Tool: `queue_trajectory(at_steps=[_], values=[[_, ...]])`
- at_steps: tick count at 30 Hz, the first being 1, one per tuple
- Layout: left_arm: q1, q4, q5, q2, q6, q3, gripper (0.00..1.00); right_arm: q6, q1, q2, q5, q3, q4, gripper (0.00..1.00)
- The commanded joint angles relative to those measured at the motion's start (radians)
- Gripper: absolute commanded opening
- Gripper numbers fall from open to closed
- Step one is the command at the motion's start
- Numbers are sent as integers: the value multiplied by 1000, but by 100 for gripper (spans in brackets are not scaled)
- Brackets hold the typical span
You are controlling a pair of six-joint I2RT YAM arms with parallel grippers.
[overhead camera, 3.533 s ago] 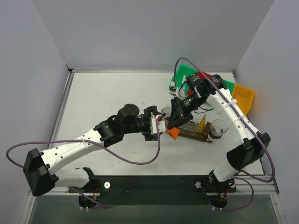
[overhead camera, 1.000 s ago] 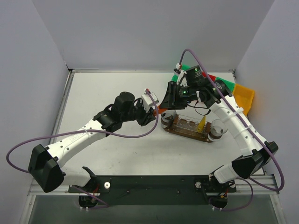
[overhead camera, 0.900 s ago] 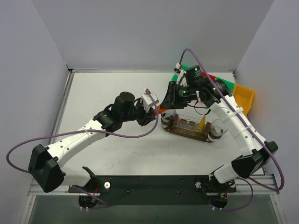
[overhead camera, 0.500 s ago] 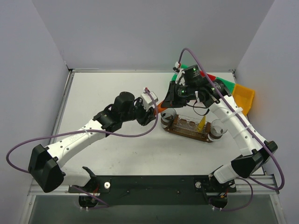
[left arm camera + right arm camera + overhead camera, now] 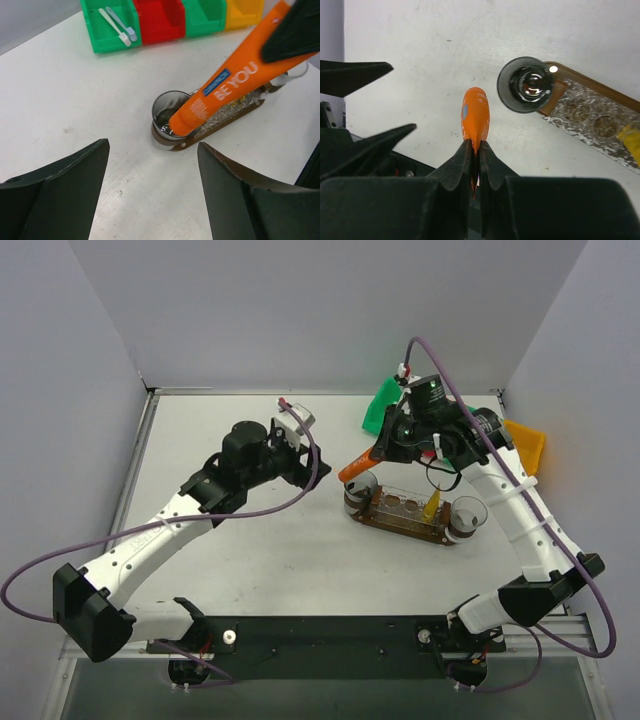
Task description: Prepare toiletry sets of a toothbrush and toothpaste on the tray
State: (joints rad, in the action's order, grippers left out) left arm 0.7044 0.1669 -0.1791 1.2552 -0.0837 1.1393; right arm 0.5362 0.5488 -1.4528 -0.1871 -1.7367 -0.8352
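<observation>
2 clear cups stand on the tray (image 5: pixel 405 513): the left cup (image 5: pixel 360 496) at one end and the right cup (image 5: pixel 467 512) at the other. A yellow tube (image 5: pixel 432 505) leans between them, nearer the right cup. 2 white toothbrushes (image 5: pixel 117 24) lie in the green bin (image 5: pixel 107 46).

The orange tube (image 5: pixel 475 117) hangs in the air just beside the left cup, not in it. 1 second ago both grippers met at this tube. Now the left arm has drawn back across the table, and the left gripper (image 5: pixel 151 146) is spread wide and holds nothing. The right gripper (image 5: pixel 475 150) has clamped tight on the tube's flat end. The right arm arches over the tray, its wrist angled down and left, with the tube's round end lowest.
</observation>
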Motion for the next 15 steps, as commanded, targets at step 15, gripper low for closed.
queue_trajectory(at_steps=[15], values=[[-272,71,99,6,-277,66,82,-94,-90,124,340,66,-163,0]])
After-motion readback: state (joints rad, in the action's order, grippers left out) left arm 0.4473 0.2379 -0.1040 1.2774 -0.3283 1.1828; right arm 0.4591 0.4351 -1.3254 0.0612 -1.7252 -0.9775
